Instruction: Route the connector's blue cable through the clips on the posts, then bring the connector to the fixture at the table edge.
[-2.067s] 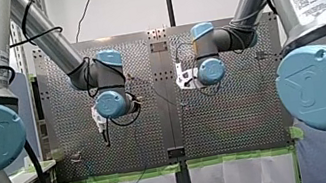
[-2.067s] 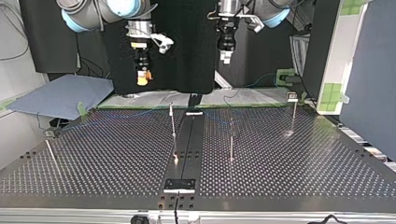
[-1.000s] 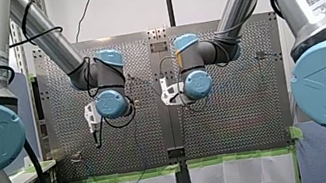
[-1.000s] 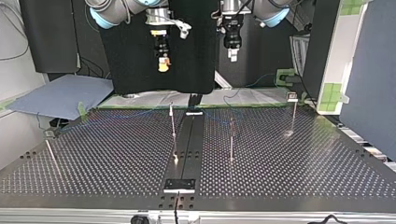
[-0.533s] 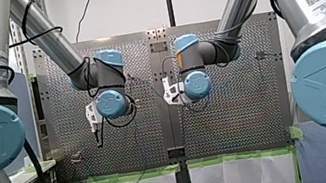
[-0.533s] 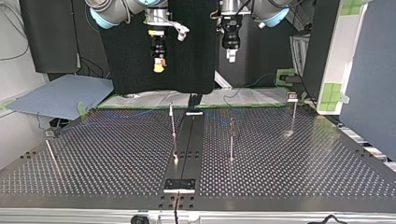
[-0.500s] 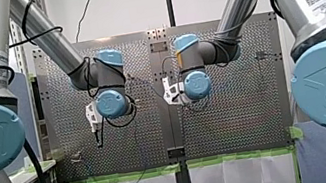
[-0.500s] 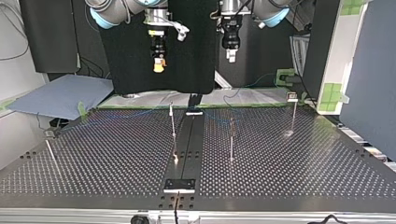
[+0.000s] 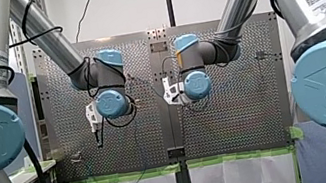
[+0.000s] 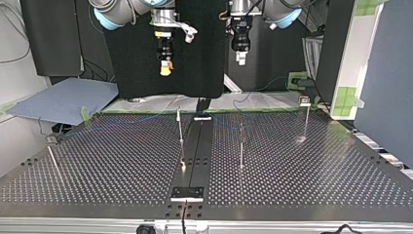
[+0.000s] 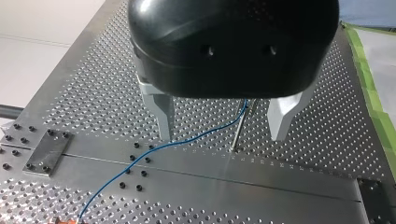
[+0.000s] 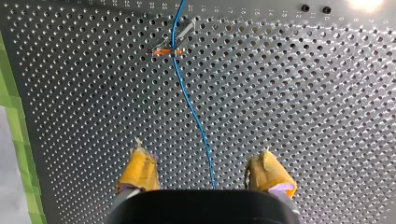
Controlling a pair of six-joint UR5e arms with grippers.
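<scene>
Blue cable [image 12: 189, 105] lies (seemingly loose) midway between my right gripper's [image 12: 202, 155] parted fingers [image 12: 140, 168].

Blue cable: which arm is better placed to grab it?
Probably my right: the blue cable runs straight between the open yellow pads of my right gripper. Under my left gripper it crosses slantwise beside a post.

Blue cable [image 12: 190, 108] across perforated table [image 10: 316, 170]
</scene>
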